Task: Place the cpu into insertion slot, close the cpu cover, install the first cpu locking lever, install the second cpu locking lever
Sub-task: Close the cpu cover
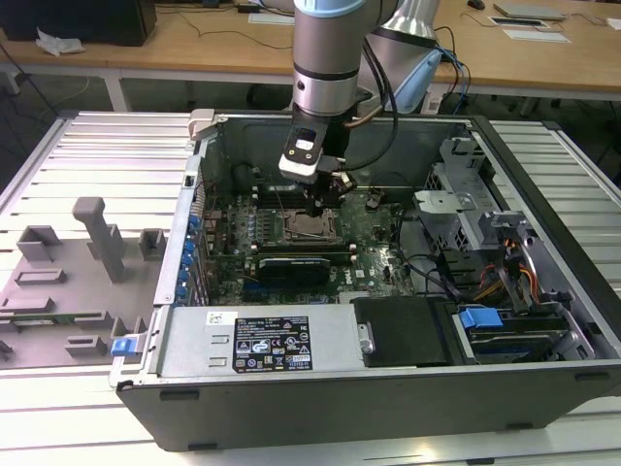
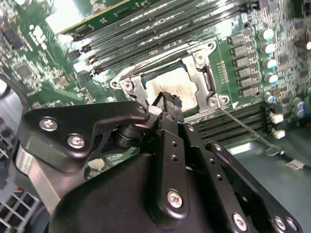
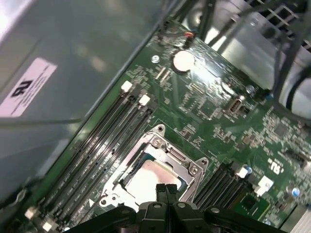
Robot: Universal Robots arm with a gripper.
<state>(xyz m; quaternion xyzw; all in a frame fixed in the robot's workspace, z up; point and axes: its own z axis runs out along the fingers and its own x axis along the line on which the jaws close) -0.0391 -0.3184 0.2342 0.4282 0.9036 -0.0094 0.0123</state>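
1. Slatted metal counter carries an open computer case. In the exterior view, the insertion slot lies at nine o'clock from the drive cage.
2. The cpu sits in the slot, and the cpu cover appears down around it.
3. The pincer is clenched and empty, just above the cover's edge.
4. Risk: the unlatched locking lever could slip off the narrow tips and let the cover lift.

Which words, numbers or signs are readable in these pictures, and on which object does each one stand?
White label, exterior view: print and symbols too small to read.
White sticker, first wrist view: blurred, not readable.
Green circuit board, first wrist view: its white markings are too small to read.
No text can be quoted with certainty.
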